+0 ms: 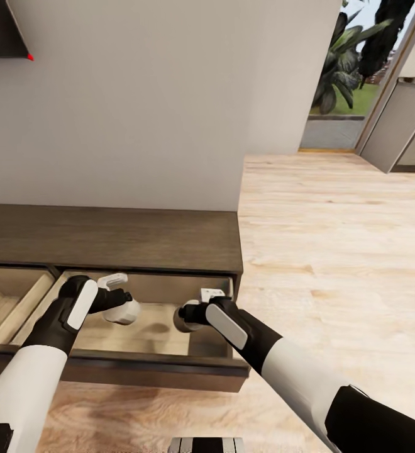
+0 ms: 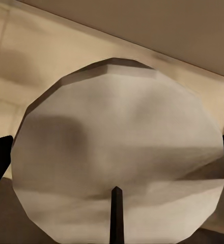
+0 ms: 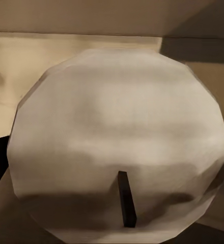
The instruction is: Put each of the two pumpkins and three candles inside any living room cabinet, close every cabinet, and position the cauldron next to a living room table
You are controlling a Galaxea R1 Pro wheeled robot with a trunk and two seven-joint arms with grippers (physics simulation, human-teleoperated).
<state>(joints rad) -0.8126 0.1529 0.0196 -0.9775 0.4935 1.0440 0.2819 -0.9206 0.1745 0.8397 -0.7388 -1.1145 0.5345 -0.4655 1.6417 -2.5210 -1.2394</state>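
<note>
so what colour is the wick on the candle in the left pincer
Black, against the candle's pale grey-beige end; the wick shows best in the left wrist view.

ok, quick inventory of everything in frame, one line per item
candles: 2, beige-grey with a dark wick, one in the left gripper, one in the right gripper, both over the open right drawer
cabinet: 1, dark brown, low and long, against the wall
drawers: 2, pale wood inside, both pulled open; right one under the grippers, left one cut off by the picture's edge
wall: pale grey, behind the cabinet
floor: light wood planks, to the cabinet's right
plant: dark green, far back by the glass door
left gripper: shut on its candle
right gripper: shut on its candle
</note>
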